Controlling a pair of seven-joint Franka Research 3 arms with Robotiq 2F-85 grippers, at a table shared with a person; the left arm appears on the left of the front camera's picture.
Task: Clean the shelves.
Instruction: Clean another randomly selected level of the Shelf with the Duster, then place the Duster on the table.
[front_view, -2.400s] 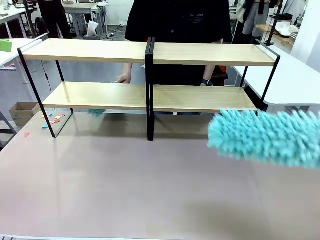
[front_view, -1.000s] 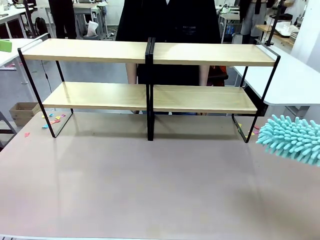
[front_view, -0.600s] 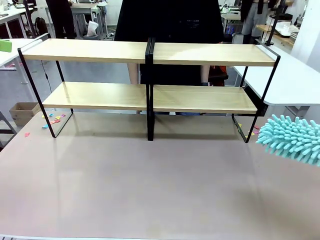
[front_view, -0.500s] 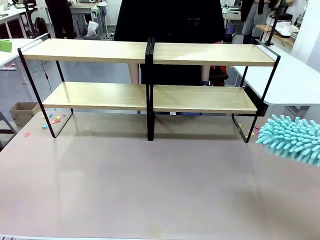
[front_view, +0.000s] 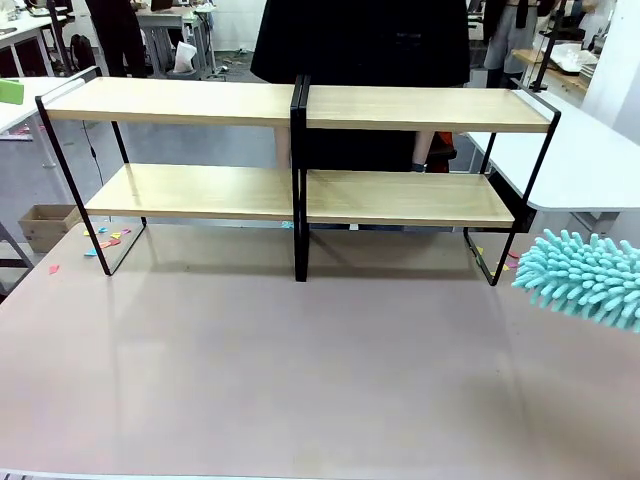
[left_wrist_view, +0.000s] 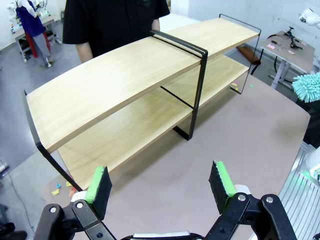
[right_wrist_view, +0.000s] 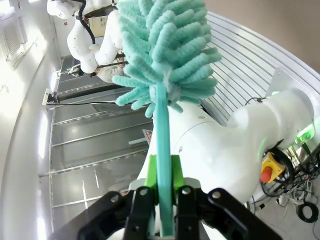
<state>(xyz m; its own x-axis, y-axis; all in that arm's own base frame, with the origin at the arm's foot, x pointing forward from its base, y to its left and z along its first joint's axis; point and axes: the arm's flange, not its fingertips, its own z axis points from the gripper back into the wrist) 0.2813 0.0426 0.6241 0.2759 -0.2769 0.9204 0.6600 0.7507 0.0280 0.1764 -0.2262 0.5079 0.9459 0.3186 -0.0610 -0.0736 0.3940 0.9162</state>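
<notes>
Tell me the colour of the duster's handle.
Teal, like its fluffy head; the duster handle shows best in the right wrist view.

Robotics lab, worktables (front_view: 575, 150) all around, cardboard box (front_view: 45, 225) on floor

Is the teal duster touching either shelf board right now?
No. In the front view the teal duster hangs over the table's right edge, clear of the shelves, held by the right gripper.
</notes>
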